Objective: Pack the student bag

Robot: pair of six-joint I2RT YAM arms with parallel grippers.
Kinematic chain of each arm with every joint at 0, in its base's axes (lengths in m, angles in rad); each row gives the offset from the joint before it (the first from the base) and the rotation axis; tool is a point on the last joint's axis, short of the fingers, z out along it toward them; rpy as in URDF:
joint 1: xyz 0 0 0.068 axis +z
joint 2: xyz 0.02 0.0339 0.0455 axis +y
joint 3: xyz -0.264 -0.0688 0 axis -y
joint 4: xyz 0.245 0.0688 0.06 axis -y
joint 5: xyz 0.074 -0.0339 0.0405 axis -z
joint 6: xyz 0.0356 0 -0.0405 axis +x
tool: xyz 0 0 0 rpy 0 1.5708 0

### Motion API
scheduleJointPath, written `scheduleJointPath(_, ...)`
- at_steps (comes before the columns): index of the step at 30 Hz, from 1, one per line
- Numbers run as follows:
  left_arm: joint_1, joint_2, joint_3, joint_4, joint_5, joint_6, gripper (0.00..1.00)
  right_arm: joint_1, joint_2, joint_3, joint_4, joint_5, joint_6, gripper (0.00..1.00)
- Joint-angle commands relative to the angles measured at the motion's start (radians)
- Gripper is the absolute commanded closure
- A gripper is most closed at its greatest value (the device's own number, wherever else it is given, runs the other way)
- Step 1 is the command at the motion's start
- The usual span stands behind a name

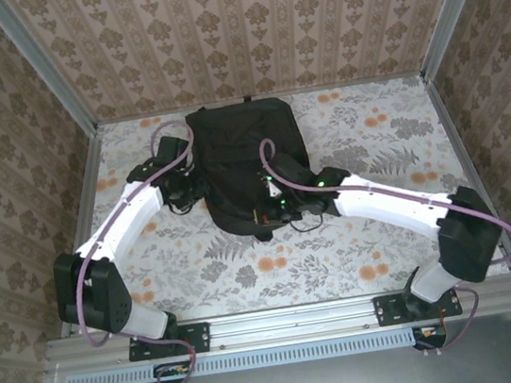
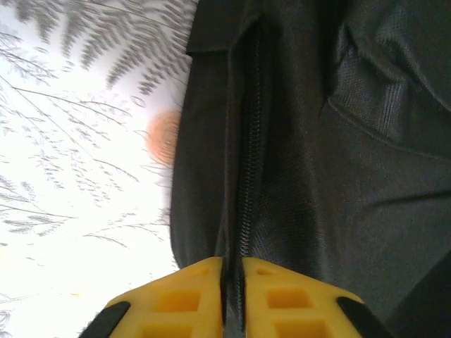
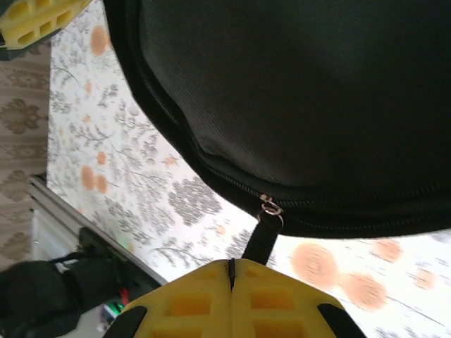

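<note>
Cloth printed with grey ferns and orange blooms covers the table point(image 1: 373, 146). The student bag point(image 1: 244, 145), a soft, rounded black backpack of fine woven fabric, lies flat at upper centre of the overhead view. At its left side the left gripper point(image 2: 232, 296) has hollow-celled yellow fingers point(image 2: 165, 306) drawn nearly together, pinching the seam beside a dark coil zipper point(image 2: 248, 169). At the bag's lower edge, the right gripper point(image 3: 231, 278) is pressed fully closed on a flat black webbing pull point(image 3: 259, 239) hanging from a small metal ring point(image 3: 270, 206).
</note>
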Motion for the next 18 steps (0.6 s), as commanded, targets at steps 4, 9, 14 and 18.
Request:
scheduleJointPath(4, 0.107, -0.112, -0.010, -0.120, -0.033, 0.016, 0.58, 0.032, 0.177, 0.160, 0.219, -0.073, 0.232, 1.00)
scheduleJointPath(9, 0.117, -0.264, -0.103, -0.150, 0.004, -0.077, 0.52, 0.054, 0.265, 0.264, 0.214, -0.054, 0.259, 1.00)
scheduleJointPath(14, 0.085, -0.338, -0.210, -0.076, 0.106, -0.236, 0.53, 0.053, 0.247, 0.236, 0.186, -0.016, 0.235, 1.00)
scheduleJointPath(18, 0.019, -0.303, -0.204, -0.050, 0.096, -0.295, 0.53, 0.052, 0.207, 0.166, 0.206, -0.006, 0.242, 1.00)
